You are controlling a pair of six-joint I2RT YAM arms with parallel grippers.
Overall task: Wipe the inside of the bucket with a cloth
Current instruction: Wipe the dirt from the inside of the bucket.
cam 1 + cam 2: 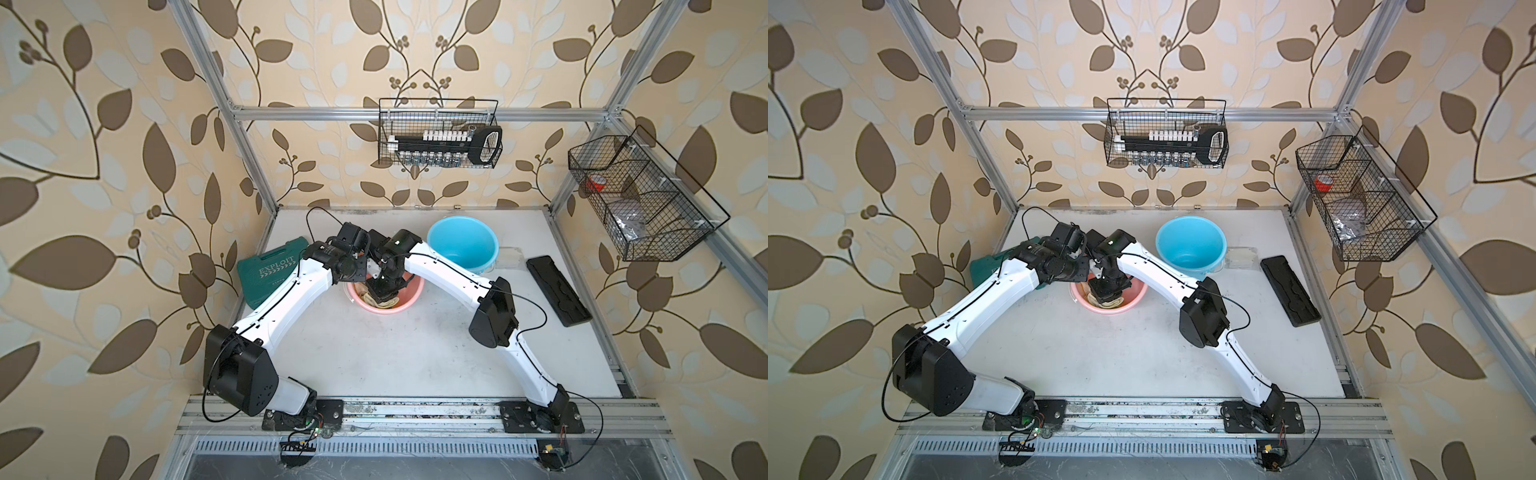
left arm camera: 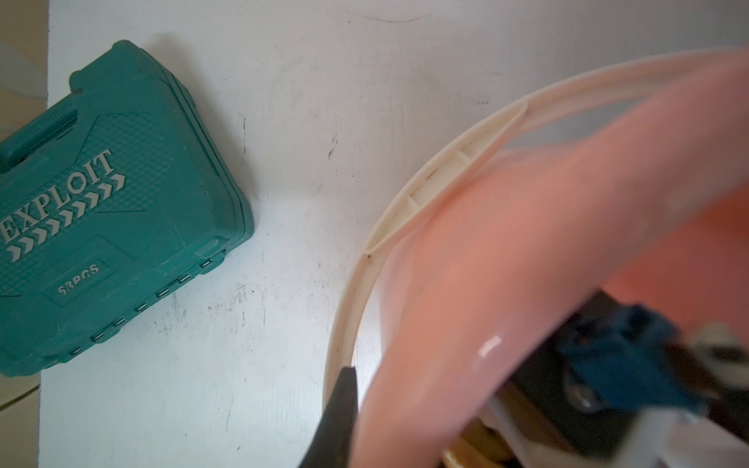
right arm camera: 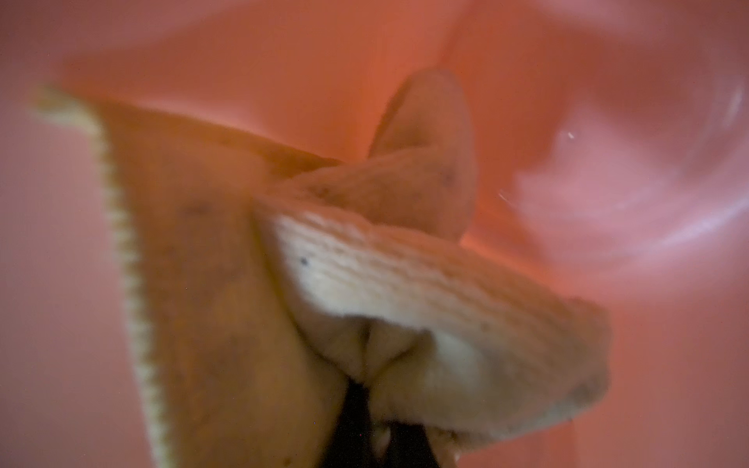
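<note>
Now cloth (image 3: 405, 275) deep inside pink bucket (image 1: 415, 297), bunched and pinched between closed jaws of right gripper (image 3: 377, 413), folds spread ahead of fingertips against wall. On bucket rim left gripper (image 2: 356, 381) narrow, clamped, one finger (image 2: 340, 405) outside wall. Near left gripper, apart from bucket: green tool case (image 2: 113, 210).

Lab mock-up cell: aluminium frame (image 1: 415, 111), wallpaper panels (image 1: 104, 174), wire basket (image 1: 436, 100).
</note>
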